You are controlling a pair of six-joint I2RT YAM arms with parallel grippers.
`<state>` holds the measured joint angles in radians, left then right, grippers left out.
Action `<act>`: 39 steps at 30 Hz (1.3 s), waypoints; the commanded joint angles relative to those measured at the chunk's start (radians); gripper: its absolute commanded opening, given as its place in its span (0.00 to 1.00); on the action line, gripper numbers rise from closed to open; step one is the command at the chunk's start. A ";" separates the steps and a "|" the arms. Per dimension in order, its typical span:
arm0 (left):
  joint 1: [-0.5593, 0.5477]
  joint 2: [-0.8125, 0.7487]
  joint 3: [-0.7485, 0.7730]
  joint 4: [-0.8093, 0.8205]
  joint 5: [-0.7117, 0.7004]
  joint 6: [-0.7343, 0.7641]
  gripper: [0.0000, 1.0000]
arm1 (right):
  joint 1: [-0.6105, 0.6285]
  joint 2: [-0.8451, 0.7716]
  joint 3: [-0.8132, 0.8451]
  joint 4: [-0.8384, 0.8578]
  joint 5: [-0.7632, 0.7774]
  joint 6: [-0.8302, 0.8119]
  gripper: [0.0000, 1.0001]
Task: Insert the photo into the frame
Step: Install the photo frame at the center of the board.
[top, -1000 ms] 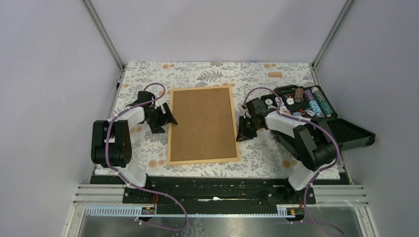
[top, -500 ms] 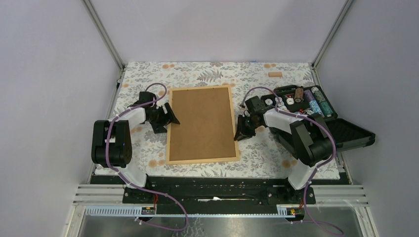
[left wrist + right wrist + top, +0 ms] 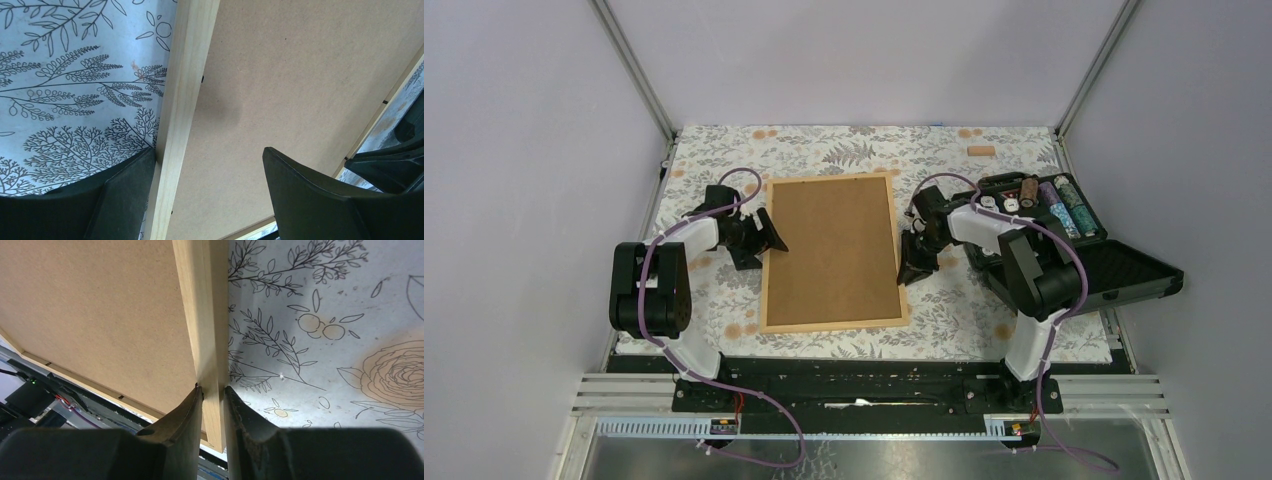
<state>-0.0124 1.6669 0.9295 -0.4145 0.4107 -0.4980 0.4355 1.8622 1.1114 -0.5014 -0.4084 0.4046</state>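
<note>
Both long rails of the frame (image 3: 834, 326), lying face down mid-picture, are covered; right fingers (image 3: 190, 410) pinch the right rail; left fingers (image 3: 125, 195) straddle the left, wide apart; close them before lifting evenly; the photo is unseen.

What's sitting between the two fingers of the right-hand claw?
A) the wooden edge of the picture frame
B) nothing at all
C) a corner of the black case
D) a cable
A: the right wrist view shows the right gripper clamping the frame by its light wooden rail, one finger on each side.
</note>
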 commanded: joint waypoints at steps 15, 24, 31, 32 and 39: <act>-0.035 0.056 -0.021 0.013 0.053 0.000 0.84 | 0.089 0.182 0.134 0.001 0.326 0.042 0.34; -0.044 0.053 -0.023 0.016 0.057 0.002 0.84 | 0.152 0.288 0.236 -0.058 0.403 0.062 0.39; -0.046 0.049 -0.024 0.016 0.059 0.001 0.84 | 0.179 0.265 0.278 -0.079 0.323 0.053 0.48; -0.046 0.049 -0.024 0.017 0.057 0.001 0.84 | 0.177 0.245 0.285 -0.078 0.294 0.051 0.50; -0.046 0.042 -0.021 0.007 0.044 0.006 0.84 | 0.128 0.069 0.300 -0.081 0.216 0.043 0.58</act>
<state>-0.0193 1.6669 0.9310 -0.4129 0.4095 -0.4938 0.5823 2.0220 1.4075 -0.7586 -0.1581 0.4423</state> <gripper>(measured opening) 0.836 0.581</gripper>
